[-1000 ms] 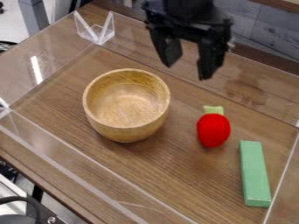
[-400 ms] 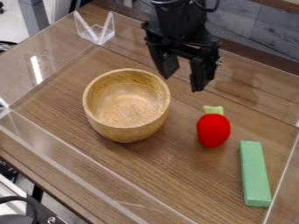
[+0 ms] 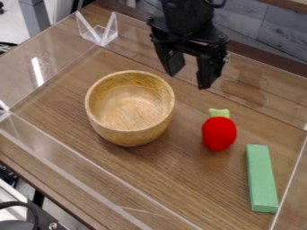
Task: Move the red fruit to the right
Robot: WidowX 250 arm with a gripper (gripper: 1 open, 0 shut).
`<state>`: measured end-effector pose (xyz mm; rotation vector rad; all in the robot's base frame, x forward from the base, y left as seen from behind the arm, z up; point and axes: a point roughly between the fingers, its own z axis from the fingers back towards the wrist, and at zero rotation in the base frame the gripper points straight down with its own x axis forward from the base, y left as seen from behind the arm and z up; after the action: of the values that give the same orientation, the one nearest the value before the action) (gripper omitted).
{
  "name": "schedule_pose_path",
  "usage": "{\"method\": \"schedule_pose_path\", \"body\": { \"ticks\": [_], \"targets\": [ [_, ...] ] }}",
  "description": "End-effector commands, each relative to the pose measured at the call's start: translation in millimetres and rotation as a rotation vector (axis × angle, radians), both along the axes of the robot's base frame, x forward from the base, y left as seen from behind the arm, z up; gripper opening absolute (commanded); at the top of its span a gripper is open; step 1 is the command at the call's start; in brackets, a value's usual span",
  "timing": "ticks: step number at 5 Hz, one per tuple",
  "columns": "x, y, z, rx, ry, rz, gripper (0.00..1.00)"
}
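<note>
Strawberry [image 3: 218, 133] sits on desk [image 3: 156, 180], below and slightly right of pincer [image 3: 192, 72], well apart. Pincer spread wide, empty. Fruit looks light, rigid, smooth; probably best grasped across its round red middle.

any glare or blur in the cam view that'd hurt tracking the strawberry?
Camera view: strawberry sharp, evenly lit, soft shadow beneath; glare streaks sit on the clear walls, away from it; end effector slightly soft, its fingers apart.
</note>
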<state>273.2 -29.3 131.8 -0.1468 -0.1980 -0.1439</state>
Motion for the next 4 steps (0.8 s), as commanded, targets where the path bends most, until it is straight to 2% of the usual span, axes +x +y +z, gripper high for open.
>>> {"method": "schedule_pose_path", "body": {
  "ticks": [1, 3, 4],
  "targets": [
    [12.5, 5.2, 11.4, 0.002, -0.051, 0.027, 1.00],
    [-8.7, -6.3, 12.7, 0.010, -0.050, 0.081, 1.00],
    [-5.1, 2.1, 11.1, 0.012, -0.046, 0.049, 1.00]
  ]
}}
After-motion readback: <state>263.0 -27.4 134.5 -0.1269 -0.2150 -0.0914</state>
